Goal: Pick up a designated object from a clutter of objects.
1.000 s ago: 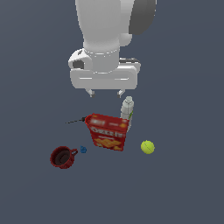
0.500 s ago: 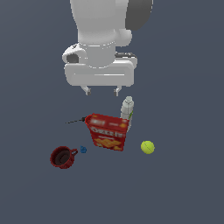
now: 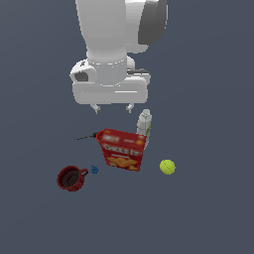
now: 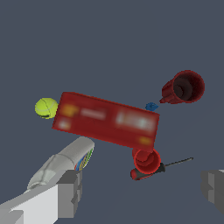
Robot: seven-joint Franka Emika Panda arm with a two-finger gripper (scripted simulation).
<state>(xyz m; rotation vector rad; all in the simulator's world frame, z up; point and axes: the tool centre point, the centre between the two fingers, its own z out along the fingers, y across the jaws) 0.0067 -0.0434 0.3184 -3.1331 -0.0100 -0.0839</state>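
The pick has not yet been made. The pincer (image 3: 113,108) hangs above the clutter with its two fingers (image 4: 70,192) set wide apart and nothing between them; in the wrist view both finger ends are seen at the frame's edges with bare surface between.

The designated object, a plain bright red tapered cup with a rolled rim and no handle (image 4: 147,160), stands upright on the dark grey floor (image 3: 208,208). It is seen whole only in the wrist view, just beside one long edge of the red cracker box with blurred print (image 3: 122,149). In the exterior view it is partly hidden behind that box. A thin black tool with a red grip (image 4: 162,166) lies touching or very nearly touching the cup's base; which of the two cannot be told.

The rest of the clutter is untouched. A white plastic bottle (image 3: 144,122) lies close against the box, a yellow-green tennis ball (image 3: 167,166) sits apart from the box's far end, a darker red mug with a handle (image 3: 71,178) stands well apart, and a tiny blue piece (image 3: 94,170) lies between mug and box.

No edge or corner of the floor is shown, so places can be given only by neighbours.

Everything is judged to be left: centring over the cup, descent, closing on its wall, and lifting. The box and tool close by are likely to crowd the fingers
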